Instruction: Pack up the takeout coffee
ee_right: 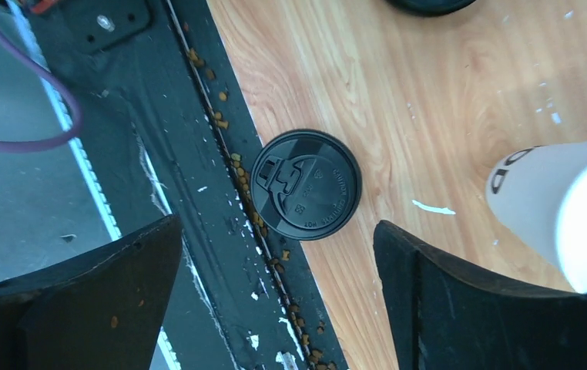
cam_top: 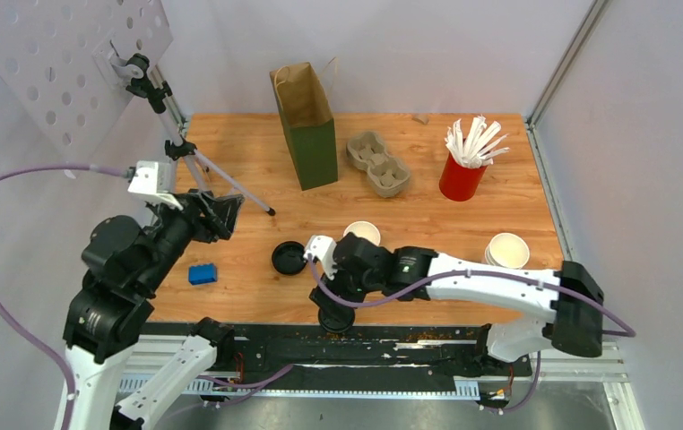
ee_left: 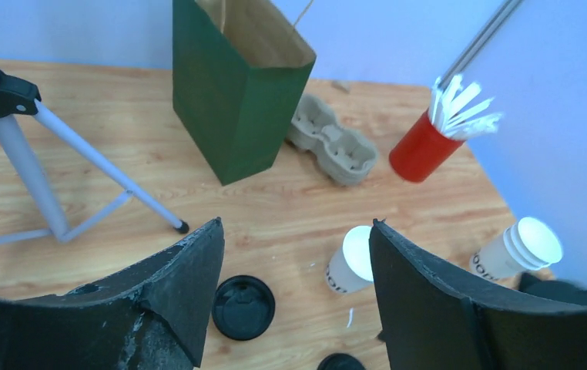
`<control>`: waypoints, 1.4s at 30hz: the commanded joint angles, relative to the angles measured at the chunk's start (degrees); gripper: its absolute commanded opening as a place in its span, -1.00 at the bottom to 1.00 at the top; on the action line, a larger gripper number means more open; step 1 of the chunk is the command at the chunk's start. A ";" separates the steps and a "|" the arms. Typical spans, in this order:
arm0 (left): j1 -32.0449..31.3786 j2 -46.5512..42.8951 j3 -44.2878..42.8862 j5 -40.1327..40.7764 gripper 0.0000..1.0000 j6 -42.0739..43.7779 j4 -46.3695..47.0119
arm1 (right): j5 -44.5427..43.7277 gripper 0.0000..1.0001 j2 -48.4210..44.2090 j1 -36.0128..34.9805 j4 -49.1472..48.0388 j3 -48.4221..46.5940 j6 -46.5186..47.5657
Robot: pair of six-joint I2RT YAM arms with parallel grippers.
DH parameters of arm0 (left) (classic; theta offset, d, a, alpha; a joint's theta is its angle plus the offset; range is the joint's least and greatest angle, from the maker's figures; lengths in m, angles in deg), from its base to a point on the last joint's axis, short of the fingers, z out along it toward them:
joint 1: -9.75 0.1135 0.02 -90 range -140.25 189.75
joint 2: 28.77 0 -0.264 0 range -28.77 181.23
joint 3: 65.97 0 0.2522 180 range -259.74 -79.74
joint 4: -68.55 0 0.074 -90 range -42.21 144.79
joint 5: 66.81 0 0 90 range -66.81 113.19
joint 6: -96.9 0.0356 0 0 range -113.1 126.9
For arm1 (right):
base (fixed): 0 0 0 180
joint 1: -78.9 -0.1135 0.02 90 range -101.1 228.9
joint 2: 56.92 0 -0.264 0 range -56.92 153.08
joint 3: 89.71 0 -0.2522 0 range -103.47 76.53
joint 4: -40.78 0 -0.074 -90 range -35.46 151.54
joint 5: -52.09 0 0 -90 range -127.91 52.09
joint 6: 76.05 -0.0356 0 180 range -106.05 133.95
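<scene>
Black fingers (ee_right: 82, 301) of the right gripper (ee_right: 276, 231) fill the bottom of the right wrist view; they stand wide apart and grasp nothing. Straight under the gap lies a round black lid (ee_right: 306, 185), flat, at the near edge of the wooden table (cam_top: 463, 224). It lies partly over the black strip (ee_right: 198, 154) that runs along this edge and carries brown crumbs. Raised writing goes around the lid, but it is too small to read. Close beside this gripper stands a white paper cup (ee_right: 560, 208), open, with no lid; its dark print shows only a few letters. A second black lid (cam_top: 289, 258) lies flat on the table, left of this cup and apart from it. Near the right edge stands another white cup (cam_top: 506, 251), also open, which looks like several cups nested. The left gripper (ee_left: 296, 227) hangs over the left part of the table, released too, nothing between its jaws. Toward the far edge stand a green paper bag (cam_top: 306, 125), a grey pulp cup carrier (cam_top: 378, 164) and a red cup of white stirrers (cam_top: 463, 175). A tripod (cam_top: 185, 152) stands at the far left corner, and a small blue block (cam_top: 202, 273) lies near the left edge. Pale walls stand behind and at both sides
</scene>
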 commanded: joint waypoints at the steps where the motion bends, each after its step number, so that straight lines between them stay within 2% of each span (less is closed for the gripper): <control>1: -0.21 -0.52 -1.78 1.07 0.61 -1.53 -0.68 | -3.60 0.92 5.39 -2.64 -0.47 -1.74 1.14; 5: -0.16 -2.09 -2.15 1.22 0.87 -1.87 -1.91 | -7.63 0.93 10.74 -5.42 0.52 -2.37 0.74; 8: -0.16 -3.03 -1.81 2.20 0.99 -1.49 -2.62 | -9.48 0.93 13.10 -6.66 1.04 -2.46 0.35; 21: -0.16 -3.35 -1.41 1.91 1.00 0.02 -4.41 | -10.05 1.00 17.71 -6.91 -1.60 -1.29 -0.71; 42: -0.18 -3.99 -1.55 1.73 1.00 0.40 -5.79 | -7.43 0.93 20.59 -4.92 -2.90 -2.18 -0.83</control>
